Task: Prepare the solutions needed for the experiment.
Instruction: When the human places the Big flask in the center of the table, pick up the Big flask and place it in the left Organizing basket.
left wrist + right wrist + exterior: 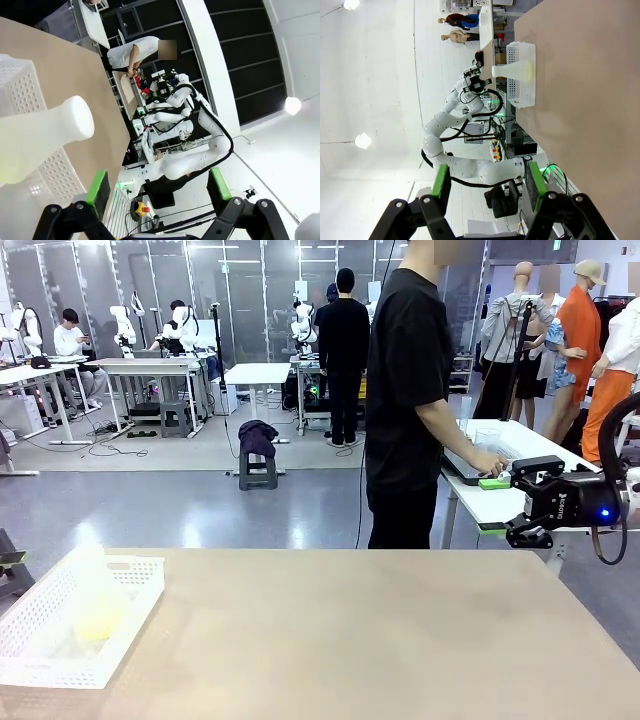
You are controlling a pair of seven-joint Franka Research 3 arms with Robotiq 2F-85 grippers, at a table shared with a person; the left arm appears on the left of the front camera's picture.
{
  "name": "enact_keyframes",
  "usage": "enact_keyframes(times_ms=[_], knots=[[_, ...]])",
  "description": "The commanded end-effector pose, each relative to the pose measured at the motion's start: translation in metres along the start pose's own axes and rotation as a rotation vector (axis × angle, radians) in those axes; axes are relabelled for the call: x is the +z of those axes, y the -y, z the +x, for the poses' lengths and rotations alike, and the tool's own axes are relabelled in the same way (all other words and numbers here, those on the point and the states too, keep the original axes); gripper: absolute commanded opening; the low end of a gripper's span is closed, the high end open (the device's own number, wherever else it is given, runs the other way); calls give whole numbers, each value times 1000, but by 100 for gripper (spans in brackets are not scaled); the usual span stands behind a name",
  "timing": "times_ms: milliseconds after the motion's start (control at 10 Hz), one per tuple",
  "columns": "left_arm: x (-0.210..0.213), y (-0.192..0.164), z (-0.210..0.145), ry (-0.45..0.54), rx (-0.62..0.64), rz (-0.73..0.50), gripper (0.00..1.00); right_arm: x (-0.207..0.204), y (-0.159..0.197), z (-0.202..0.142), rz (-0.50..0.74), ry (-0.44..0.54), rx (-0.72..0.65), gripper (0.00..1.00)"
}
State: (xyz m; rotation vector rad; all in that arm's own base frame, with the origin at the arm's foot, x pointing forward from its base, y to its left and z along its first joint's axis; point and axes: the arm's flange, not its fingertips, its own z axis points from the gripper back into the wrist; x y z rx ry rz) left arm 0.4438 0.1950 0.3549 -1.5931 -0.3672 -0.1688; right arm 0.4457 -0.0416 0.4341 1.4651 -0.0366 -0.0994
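The solutions (101,621) are a shallow pale yellow layer at the bottom of a see-through flask (90,585) standing in a white perforated basket (136,592) at the table's near left. In the left wrist view the flask (47,131) lies close on the left, its neck pointing right. My left gripper (159,189) is open beside the flask and holds nothing. My right gripper (494,506) hangs open and holds nothing beyond the table's far right edge. From the right wrist view the basket (525,84) and the yellow solutions (528,70) are far off across the table.
A person in black (405,390) stands at the far side, turned to a white side table (520,455) on the right, one hand (487,464) on a laptop there. The tan table (350,630) spreads wide between the basket and my right gripper.
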Motion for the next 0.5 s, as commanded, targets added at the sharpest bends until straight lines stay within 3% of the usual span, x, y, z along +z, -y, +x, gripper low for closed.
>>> enact_keyframes(times_ms=[0,400], knots=[[-2,0,2,-8,-27,12,100,0,-2,0,4,-2,4,76],[-2,0,2,-8,-27,12,100,0,-2,0,4,-2,4,76]])
